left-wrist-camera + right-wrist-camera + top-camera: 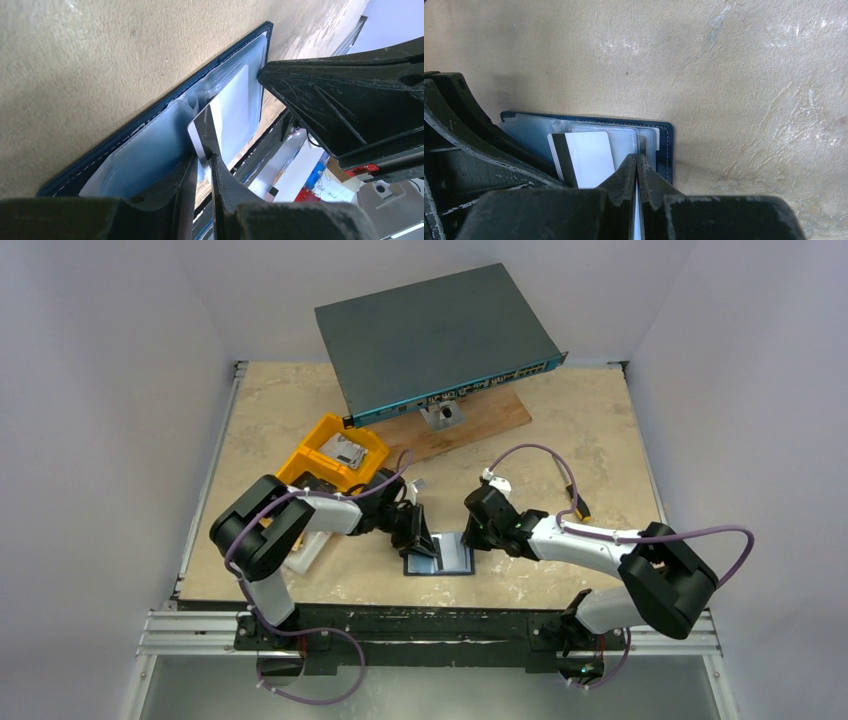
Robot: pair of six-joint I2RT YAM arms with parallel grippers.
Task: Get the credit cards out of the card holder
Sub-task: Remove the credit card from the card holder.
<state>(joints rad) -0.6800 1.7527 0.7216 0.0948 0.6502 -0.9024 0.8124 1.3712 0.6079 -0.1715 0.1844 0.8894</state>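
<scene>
The card holder (445,558) lies open on the table between my two grippers, its navy cover down and its clear sleeves up. It also shows in the left wrist view (145,150) and the right wrist view (665,145). My left gripper (415,530) (204,156) is slightly open around the edge of a pale credit card (201,131) with a dark magnetic stripe. That card (586,157) stands partly out of a sleeve. My right gripper (476,530) (637,159) is shut on the holder's right edge, pinching the sleeves. Any other cards are in the sleeves.
A yellow bin (335,452) with small items stands behind the left arm. A dark grey network switch (435,335) leans on a wooden board (480,423) at the back. A white object (310,552) lies by the left arm.
</scene>
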